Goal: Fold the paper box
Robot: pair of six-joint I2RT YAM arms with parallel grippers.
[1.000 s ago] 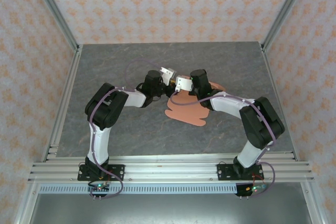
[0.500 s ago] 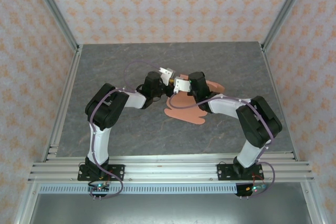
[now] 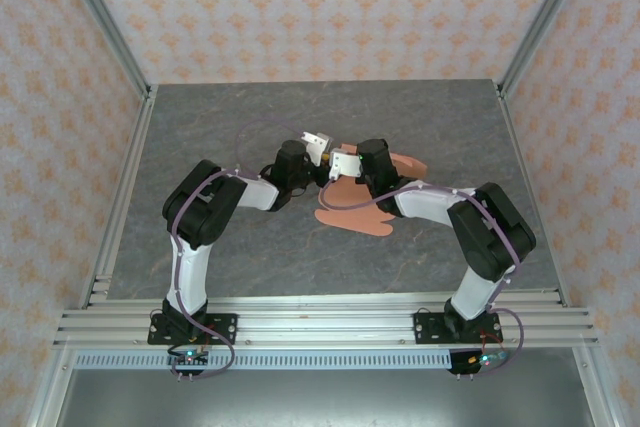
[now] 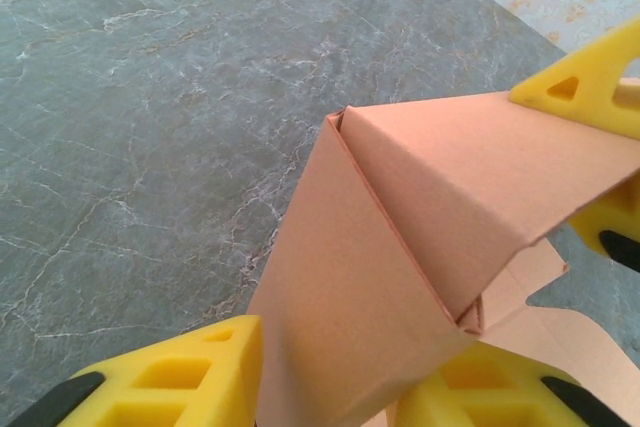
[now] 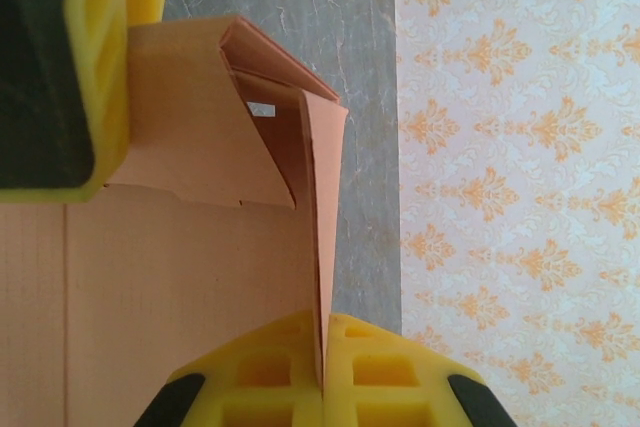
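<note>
The paper box [image 3: 355, 209] is salmon-orange card lying mid-table, part flat and part raised into walls. Both grippers meet over its far left corner. My left gripper [image 4: 330, 377] has its yellow fingers [image 4: 170, 377] on either side of a raised, folded corner of the paper box [image 4: 400, 247], and the card touches both. My right gripper [image 5: 325, 332] is shut on the thin upright wall of the paper box [image 5: 180, 267], pinched edge-on between its pads. A finger of the right gripper [image 4: 585, 82] presses the same card at the top right of the left wrist view.
The grey marbled table [image 3: 230, 127] is fenced by aluminium rails [image 3: 120, 197] and patterned walls [image 3: 60, 127]. Both arms' elbows [image 3: 200, 202] stand over the table's near half.
Both wrists have crept slightly toward the bases and to the left, and the paper box has shifted a little with them. The left jaws stand a little wider on the card.
</note>
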